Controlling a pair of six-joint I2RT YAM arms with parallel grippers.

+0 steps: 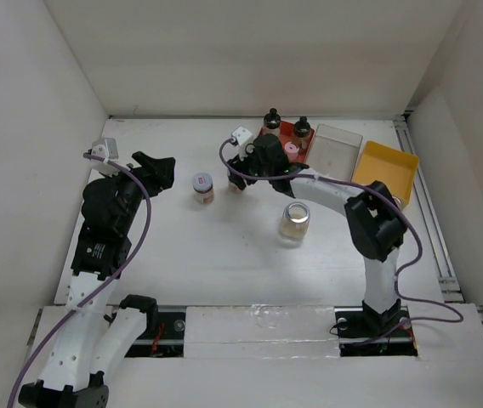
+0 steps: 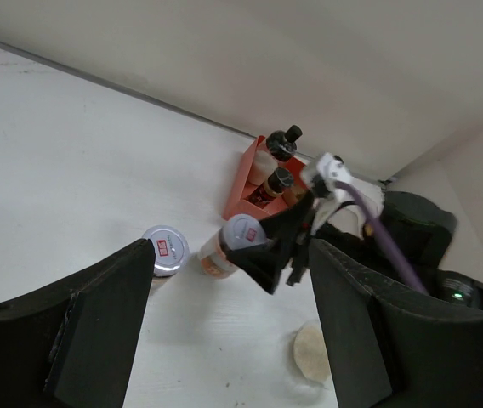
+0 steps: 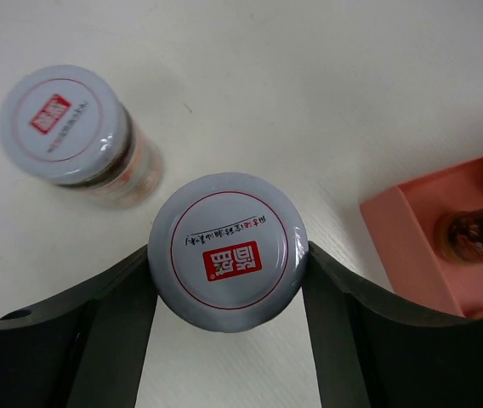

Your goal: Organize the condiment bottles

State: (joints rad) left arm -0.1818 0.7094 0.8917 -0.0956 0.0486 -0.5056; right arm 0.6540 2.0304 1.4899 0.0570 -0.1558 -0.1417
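One lilac-lidded jar [image 3: 227,246] clamped upright in right end effector [image 3: 229,262]; red tray [image 3: 407,246] at 3 o'clock; left end effector [image 2: 229,251] apart.

The overhead camera looks down from above and behind me over the whole table [image 1: 224,255]. My left wrist view faces the back wall [image 2: 309,51] from farther off. My right wrist view looks straight down, close. All three share the centre jar [image 3: 228,251], the upper-left jar [image 3: 63,126] and the red tray [image 3: 420,246].
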